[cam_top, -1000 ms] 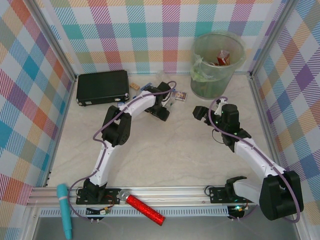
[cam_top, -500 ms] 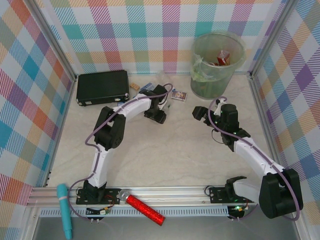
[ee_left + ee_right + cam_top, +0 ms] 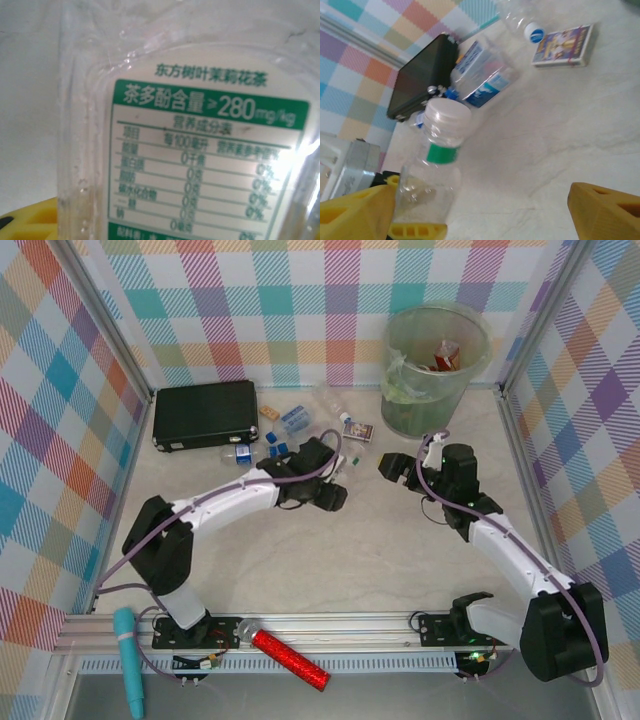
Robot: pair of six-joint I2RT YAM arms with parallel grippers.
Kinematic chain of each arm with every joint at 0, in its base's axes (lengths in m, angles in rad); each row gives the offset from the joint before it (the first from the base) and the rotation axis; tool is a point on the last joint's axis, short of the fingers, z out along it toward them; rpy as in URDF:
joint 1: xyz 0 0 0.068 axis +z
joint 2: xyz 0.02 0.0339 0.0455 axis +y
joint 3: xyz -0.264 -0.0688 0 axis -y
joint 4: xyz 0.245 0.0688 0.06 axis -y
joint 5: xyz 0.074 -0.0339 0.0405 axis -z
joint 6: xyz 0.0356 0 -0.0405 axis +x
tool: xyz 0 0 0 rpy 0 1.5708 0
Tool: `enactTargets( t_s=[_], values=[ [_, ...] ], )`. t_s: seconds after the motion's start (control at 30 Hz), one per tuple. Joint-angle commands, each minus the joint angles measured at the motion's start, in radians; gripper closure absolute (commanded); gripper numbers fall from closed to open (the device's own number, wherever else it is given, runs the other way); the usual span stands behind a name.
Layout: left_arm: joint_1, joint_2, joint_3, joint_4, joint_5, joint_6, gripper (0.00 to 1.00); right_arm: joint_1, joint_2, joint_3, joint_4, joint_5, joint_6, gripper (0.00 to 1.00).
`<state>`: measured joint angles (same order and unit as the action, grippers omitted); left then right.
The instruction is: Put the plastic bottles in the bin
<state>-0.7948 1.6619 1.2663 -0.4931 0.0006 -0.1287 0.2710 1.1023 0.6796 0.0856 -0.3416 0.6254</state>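
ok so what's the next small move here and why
Probably ease the right gripper forward until its open jaws straddle the clear green-labelled bottle. The left gripper seems to hold it just in front of the right wrist camera, and the bin stands on the right arm's side, so a handover looks shortest.

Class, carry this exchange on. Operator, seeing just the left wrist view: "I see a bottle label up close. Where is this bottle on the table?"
Observer: Mid-table, in the left claw, nearer than the case.
Operator: What cap does the bottle have?
Observer: The bottle has a white cap above a green band.
Operator: Where's the bin?
Observer: The bin stands far right by the back wall, beyond the open right claw.
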Motion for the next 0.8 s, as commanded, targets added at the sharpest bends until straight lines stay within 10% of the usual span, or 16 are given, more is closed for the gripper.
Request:
enactTargets(
  t_s=[0.0,0.77],
  values=[
    [-0.048,-0.097,-0.071,0.106,-0.037,-0.050,0.44,0.008,-0.043,0.015,-0.015,-0.110,0.037,0.16],
    [-0.214,-0.280,-0.223,0.242,-0.088,-0.085,0.43,0.030,0.029,0.115,-0.023,-0.370,0.191,0.31]
  ],
)
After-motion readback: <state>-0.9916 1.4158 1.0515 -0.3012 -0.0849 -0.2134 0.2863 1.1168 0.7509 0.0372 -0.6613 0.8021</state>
